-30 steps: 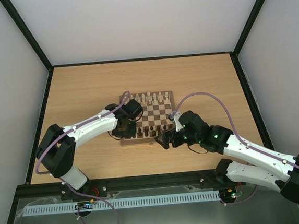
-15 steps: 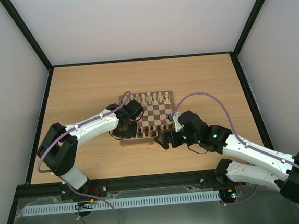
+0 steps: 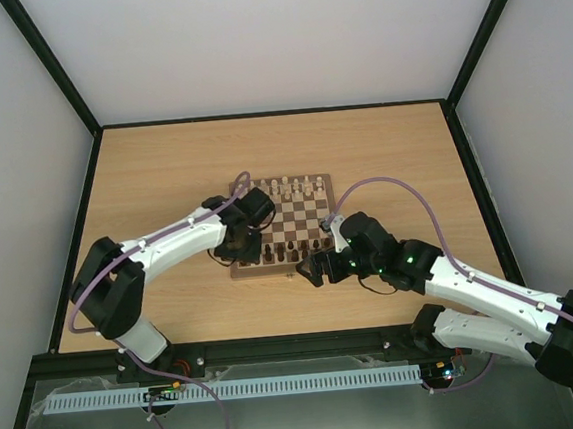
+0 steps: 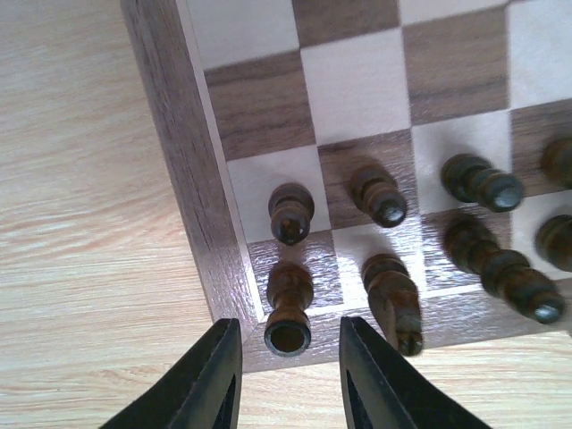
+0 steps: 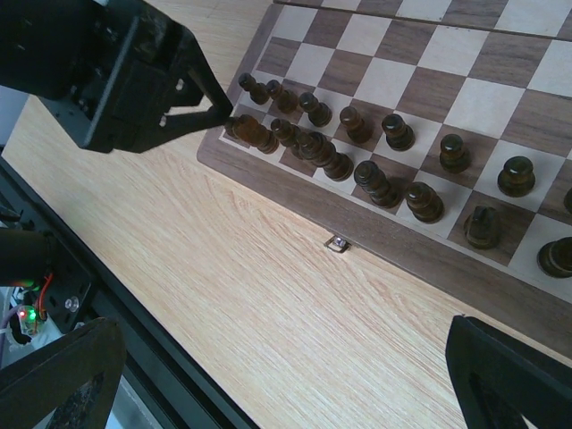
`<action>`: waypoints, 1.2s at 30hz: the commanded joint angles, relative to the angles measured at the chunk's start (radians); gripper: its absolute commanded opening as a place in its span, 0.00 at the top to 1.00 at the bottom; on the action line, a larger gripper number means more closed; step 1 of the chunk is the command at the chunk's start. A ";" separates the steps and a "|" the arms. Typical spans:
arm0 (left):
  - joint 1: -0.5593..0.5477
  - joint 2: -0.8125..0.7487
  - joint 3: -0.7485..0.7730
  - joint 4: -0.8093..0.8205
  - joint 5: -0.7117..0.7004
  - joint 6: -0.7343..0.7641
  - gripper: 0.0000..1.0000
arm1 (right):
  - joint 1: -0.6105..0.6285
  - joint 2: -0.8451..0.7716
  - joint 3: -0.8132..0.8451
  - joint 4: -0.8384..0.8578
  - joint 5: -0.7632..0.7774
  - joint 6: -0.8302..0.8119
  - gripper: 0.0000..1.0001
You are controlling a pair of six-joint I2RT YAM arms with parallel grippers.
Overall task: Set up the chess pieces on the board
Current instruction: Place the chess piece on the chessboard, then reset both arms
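Left hand: fingers parted, clamped on nothing, tips low over the near-left corner of the board.
Corner rook: dark, upright on the corner square, between the two left fingertips and just past them; a thin gap on either side, so touching neither.
Dark pawn: one square beyond the rook, straight ahead of the left hand.
Neighbouring dark piece: on the next square of the near row, just beside and ahead of the finger nearer the board's middle; kind not clear from this angle.
Remaining dark chess pieces: upright in two rows along the board's near edge, running away from the left hand toward the right hand's side.
Pale chess pieces: lined up along the far edge of the board, well beyond both hands.
Right hand: fingers spread wide, gripping nothing, above bare desk just off the board's near edge.
Clasp: on the board's front border, ahead of the right hand and roughly in line with the gap between its fingers.
Board relative to hands: left hand over its corner, right hand short of its near rim, the two hands near each other but apart.
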 commanded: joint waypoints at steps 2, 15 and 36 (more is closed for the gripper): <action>0.004 -0.082 0.086 -0.078 -0.039 -0.005 0.64 | -0.001 0.014 -0.005 0.009 -0.009 -0.012 0.01; -0.008 -0.508 -0.076 0.264 -0.057 -0.066 0.01 | -0.001 0.012 -0.014 0.021 0.151 -0.011 0.01; -0.021 -0.750 -0.493 0.642 -0.359 -0.146 0.01 | -0.004 0.025 -0.007 0.075 0.497 -0.020 0.01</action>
